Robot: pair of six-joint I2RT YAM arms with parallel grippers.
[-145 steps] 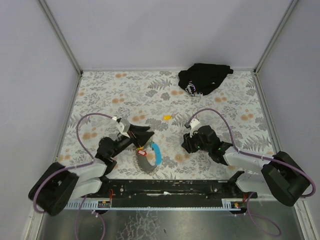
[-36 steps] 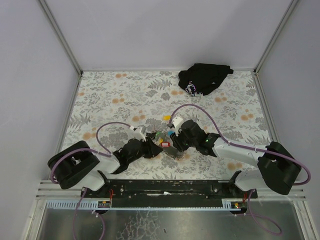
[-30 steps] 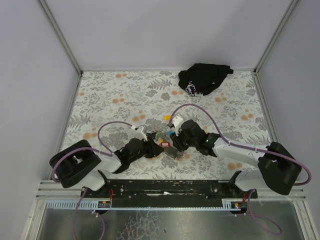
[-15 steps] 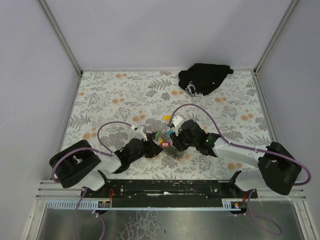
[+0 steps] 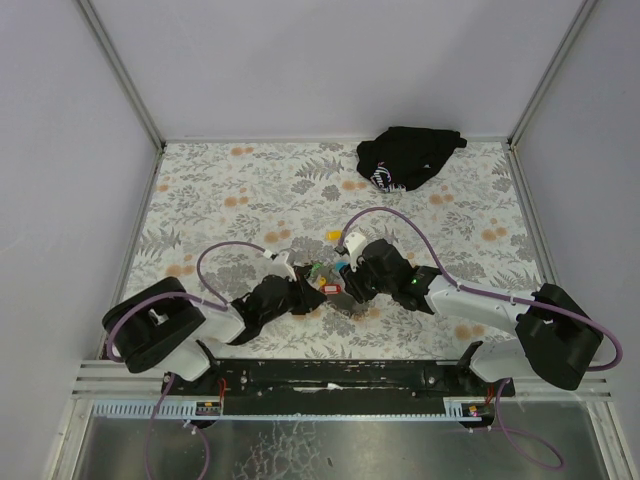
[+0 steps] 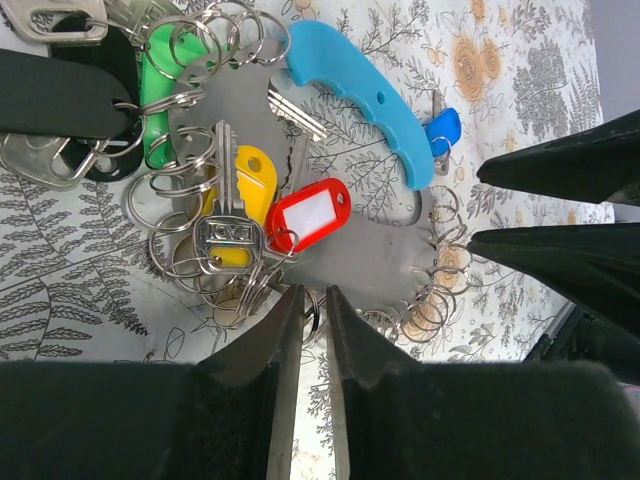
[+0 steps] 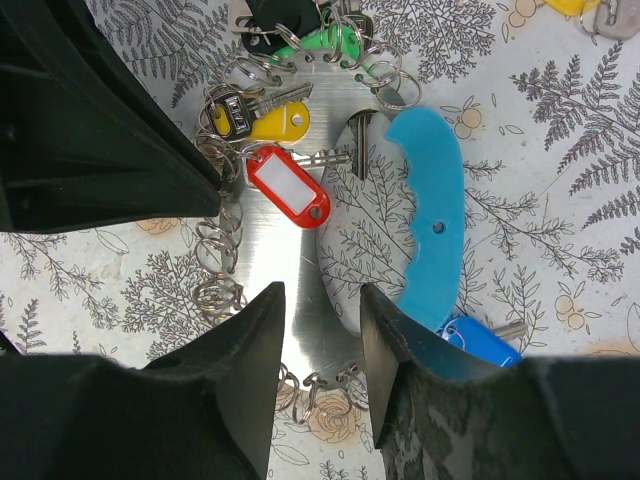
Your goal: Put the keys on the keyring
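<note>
Fern-patterned tabletop, pale lilac walls

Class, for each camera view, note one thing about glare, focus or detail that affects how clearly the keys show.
Right wrist: a bright glare streak runs down the metal plate below the red tag. Left wrist: the left gripper is a dark, soft-edged shape, the keys sharp. Top external: even light, but the keys are too small to resolve.

Both arms lie low and reach in from the near edge of the table, meeting tip to tip near its middle. The left gripper has its fingers nearly together (only a thin slit shows between them). The right gripper points down with its fingers apart.
</note>
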